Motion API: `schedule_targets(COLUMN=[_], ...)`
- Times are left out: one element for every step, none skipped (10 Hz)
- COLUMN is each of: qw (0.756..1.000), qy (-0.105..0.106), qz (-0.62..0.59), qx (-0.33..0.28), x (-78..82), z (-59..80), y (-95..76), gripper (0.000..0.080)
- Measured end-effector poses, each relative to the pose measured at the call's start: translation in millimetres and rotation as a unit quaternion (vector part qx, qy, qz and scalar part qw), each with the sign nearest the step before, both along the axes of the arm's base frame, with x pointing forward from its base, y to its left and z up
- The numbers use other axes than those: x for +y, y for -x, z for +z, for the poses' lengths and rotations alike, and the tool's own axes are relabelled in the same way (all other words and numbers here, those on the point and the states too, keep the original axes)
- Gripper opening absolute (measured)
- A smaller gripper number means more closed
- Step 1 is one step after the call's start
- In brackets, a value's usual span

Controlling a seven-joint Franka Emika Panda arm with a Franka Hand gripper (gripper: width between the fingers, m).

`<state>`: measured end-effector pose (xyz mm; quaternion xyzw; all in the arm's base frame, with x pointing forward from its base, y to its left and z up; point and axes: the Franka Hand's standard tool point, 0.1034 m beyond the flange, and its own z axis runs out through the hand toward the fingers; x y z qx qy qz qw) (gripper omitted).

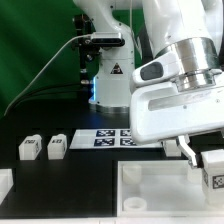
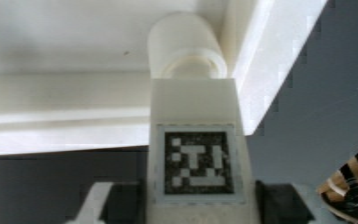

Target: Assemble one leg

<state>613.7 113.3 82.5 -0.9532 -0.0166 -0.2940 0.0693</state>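
My gripper (image 1: 205, 160) is shut on a leg (image 1: 213, 170), a chunky white block with a black-and-white tag, at the exterior view's right. It holds the leg over the near right corner of the large white tray-like piece (image 1: 150, 178). In the wrist view the leg (image 2: 199, 150) sits between my two dark fingers (image 2: 274, 203), tag facing the camera. Its rounded end (image 2: 190, 50) points into the corner of the tray-like piece (image 2: 78, 95). I cannot tell whether it touches. Two more legs (image 1: 30, 148) (image 1: 57, 146) stand on the black table at the left.
The marker board (image 1: 112, 138) lies flat behind the tray-like piece. A white block (image 1: 5, 182) sits at the exterior view's left edge. The arm's base (image 1: 112, 80) and a cable stand at the back before a green backdrop.
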Motion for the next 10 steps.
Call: schedule_targets(qw=[1.0, 1.0, 1.0, 0.999, 0.999, 0.999, 0.999, 0.999, 0.999, 0.999], qy=[-0.001, 0.003, 0.002, -0.001, 0.0, -0.001, -0.001, -0.001, -0.001, -0.001], qz=[-0.02, -0.026, -0.029, -0.042, -0.044, -0.044, -0.043, -0.043, -0.043, -0.043], qx=[-0.007, -0.007, -0.005, -0.004, -0.002, 0.003, 0.01, 0.01, 0.01, 0.011], x=[0.9, 1.1, 1.6, 1.4, 1.1, 0.5, 1.0, 1.0, 1.0, 1.0], z=[-0.5, -0.2, -0.1, -0.2, -0.2, -0.3, -3.3, -3.5, -3.6, -3.9], y=[1.1, 0.6, 0.7, 1.4, 1.6, 1.2, 3.1, 3.2, 3.2, 3.4], gripper=[0.0294, 0.0294, 0.0294, 0.0294, 0.0294, 0.0294, 0.0294, 0.0481, 0.0606, 0.0606])
